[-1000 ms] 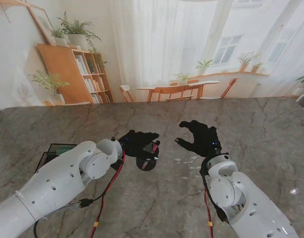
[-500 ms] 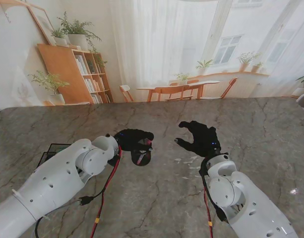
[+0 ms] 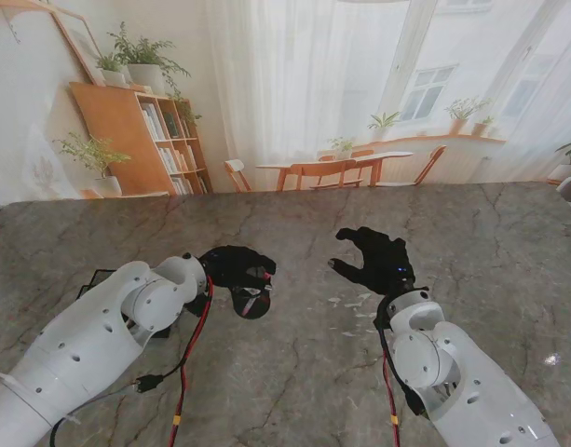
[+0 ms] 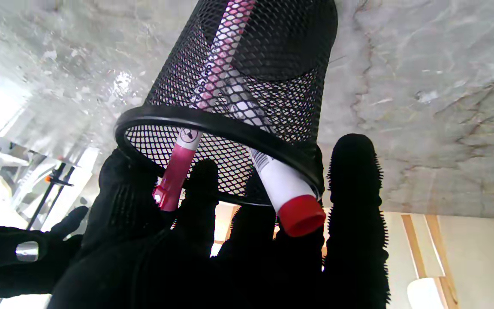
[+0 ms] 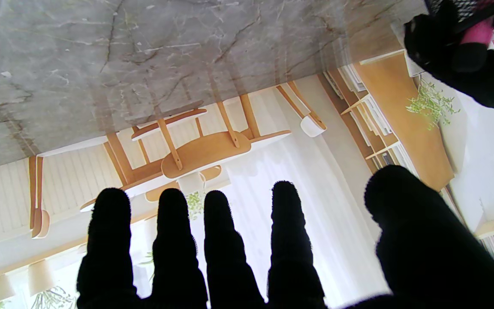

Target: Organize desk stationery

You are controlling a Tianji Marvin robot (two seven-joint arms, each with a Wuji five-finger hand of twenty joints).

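Observation:
My left hand in its black glove is shut on a black mesh pen cup, held at the rim. The left wrist view shows the pen cup close up, with a pink marker and a white marker with a red cap sticking out of its mouth past my fingers. My right hand hovers open to the right of the cup, its fingers spread and holding nothing. The cup and left hand also show in a corner of the right wrist view.
A black mesh tray peeks out behind my left forearm at the left side of the marble table. Small pale marks show in the marble near my right wrist. Red and black cables hang from the left arm.
My left hand has carried the pen cup leftward and a little farther from me. The right hand has stayed where it was.

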